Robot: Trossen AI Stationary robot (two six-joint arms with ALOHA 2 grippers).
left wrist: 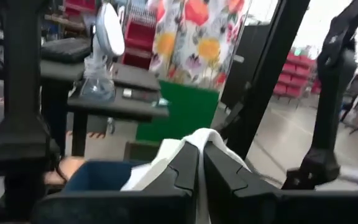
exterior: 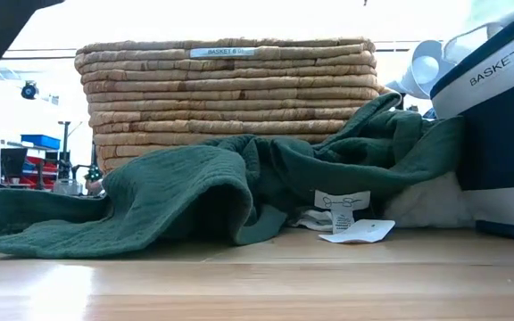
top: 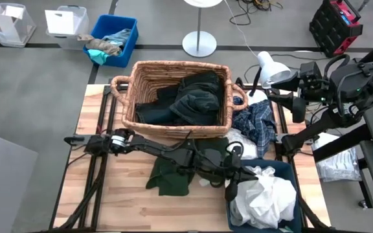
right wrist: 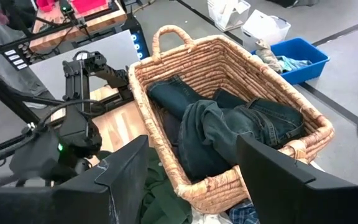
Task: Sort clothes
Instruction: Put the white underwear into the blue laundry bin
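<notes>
Now, with my left gripper point(top: 233, 188) clenched on a white garment point(top: 264, 197) over the navy bin point(top: 287, 169), I should lower well inside before letting go, my right gripper point(right wrist: 191, 180) spread idle to the right of the wicker basket point(top: 141, 77).

Low view backlit and glaring; left wrist view blurred.

Worktop point(top: 109, 194): pale wooden planks, bare along the near-left part.
Wicker basket point(top: 149, 77): stands at the far middle of the worktop, dark garments inside.
Dark green garment point(top: 171, 175): lies spread on the wood in front of the wicker basket.
Navy bin point(top: 283, 169): sits at the near-right corner, white garments inside.
Plaid garment point(top: 258, 123): lies between wicker basket and navy bin.
</notes>
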